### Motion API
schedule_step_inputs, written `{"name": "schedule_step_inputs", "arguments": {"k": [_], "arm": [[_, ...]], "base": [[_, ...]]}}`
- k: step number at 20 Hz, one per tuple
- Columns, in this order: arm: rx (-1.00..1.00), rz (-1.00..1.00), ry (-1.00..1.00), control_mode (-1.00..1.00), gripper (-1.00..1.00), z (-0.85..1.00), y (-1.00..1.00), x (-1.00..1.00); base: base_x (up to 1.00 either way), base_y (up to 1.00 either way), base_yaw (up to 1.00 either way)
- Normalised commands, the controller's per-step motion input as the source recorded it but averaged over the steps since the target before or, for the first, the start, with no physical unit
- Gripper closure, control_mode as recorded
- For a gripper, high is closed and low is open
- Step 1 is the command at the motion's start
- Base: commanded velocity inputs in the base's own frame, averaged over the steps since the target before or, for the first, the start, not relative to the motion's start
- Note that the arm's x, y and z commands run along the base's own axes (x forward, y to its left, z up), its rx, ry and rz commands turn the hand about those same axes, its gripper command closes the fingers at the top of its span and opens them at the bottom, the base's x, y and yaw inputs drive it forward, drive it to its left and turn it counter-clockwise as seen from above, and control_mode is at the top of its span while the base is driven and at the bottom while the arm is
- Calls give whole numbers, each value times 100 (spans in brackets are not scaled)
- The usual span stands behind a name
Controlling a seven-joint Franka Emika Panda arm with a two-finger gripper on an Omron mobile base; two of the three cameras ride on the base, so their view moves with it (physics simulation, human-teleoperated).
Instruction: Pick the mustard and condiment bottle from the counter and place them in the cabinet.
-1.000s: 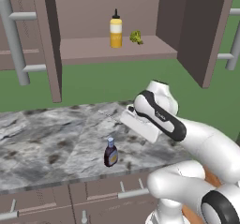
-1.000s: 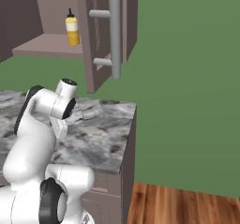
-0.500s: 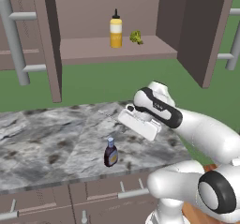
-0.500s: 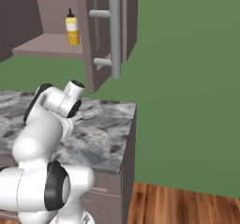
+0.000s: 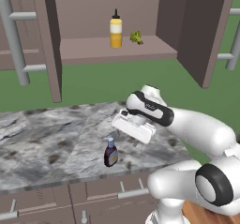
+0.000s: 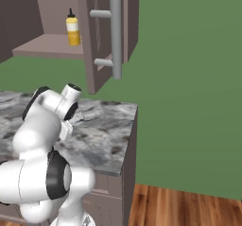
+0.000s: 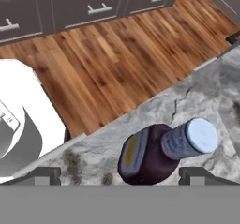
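Brown-maroon condiment bottle point(image 5: 111, 153) unmoved on the counter point(image 5: 47, 143), gripper point(image 5: 134, 143) lowered just right of it since before (fingers spread wide, empty).

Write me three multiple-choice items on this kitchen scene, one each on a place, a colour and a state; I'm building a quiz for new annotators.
1. Where does the small yellow squeeze bottle of mustard stand?
A. On the flat shelf of the brown-mauve wall cabinet
B. On the marbled counter
C. On the wooden floor

2. What colour is the cap of the small dark brown-maroon condiment bottle?
A. Black
B. Pale bluish
C. Red

3. How is the two-finger gripper set?
A. Shut on the condiment bottle
B. Shut on nothing
C. Open, above the bottle

Answers: 1 A, both base views show it on the shelf between the open doors. 2 B, the hand view shows a pale bluish cap on the narrow neck. 3 C, the dark fingertips stand wide apart on either side of the bottle, which stands upright on the grey-white marbled counter.
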Motion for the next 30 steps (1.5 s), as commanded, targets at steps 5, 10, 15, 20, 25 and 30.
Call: {"name": "schedule_step_inputs", "arguments": {"k": [5, 10, 15, 20, 25, 30], "arm": [[0, 4, 0, -100, -100, -13, 0, 3], [0, 0, 0, -100, -100, -9, 0, 22], [0, 0, 0, -100, -100, -4, 5, 17], [0, 0, 0, -100, -100, -9, 16, 11], [0, 0, 0, -100, -100, -18, 15, 6], [0, 0, 0, -100, -100, -26, 14, 1]], "base": [[0, 0, 0], [0, 0, 0], [0, 0, 0], [0, 0, 0], [0, 0, 0], [0, 0, 0]]}}
